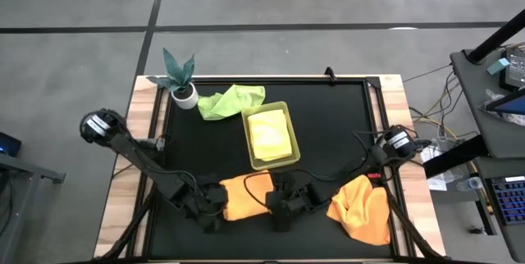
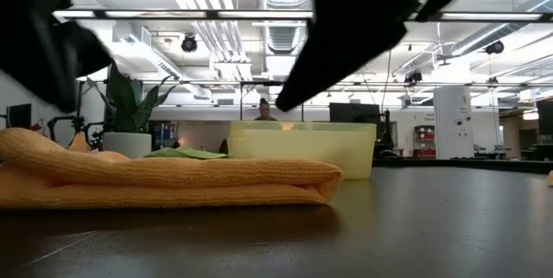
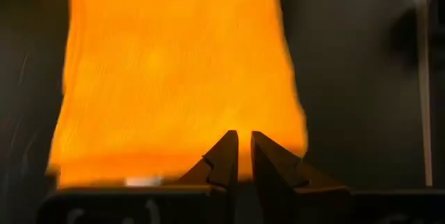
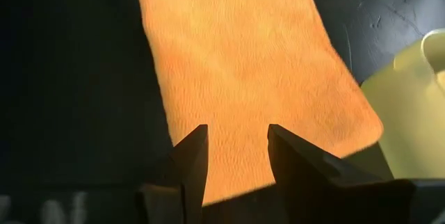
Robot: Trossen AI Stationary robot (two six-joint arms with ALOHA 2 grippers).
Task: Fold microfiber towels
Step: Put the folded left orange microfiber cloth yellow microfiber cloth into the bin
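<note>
Black table taking up most of the high view, wood frame round the edge. Yellow-green tray near the middle with a pale yellow towel lying in it. Crumpled orange towel off at the right front corner, well apart from both grippers. Folded orange towel flat on the table at the front, just in front of the tray, sandwiched between the two grippers. Light green towel bunched up behind the tray, next to a small potted plant.

Left gripper at the folded towel's left edge, fingers pinched nearly together, tips right at the cloth's edge; can't tell if any fabric is actually caught. Right gripper at the towel's right side, fingers parted about halfway, hanging over the cloth, nothing gripped.
</note>
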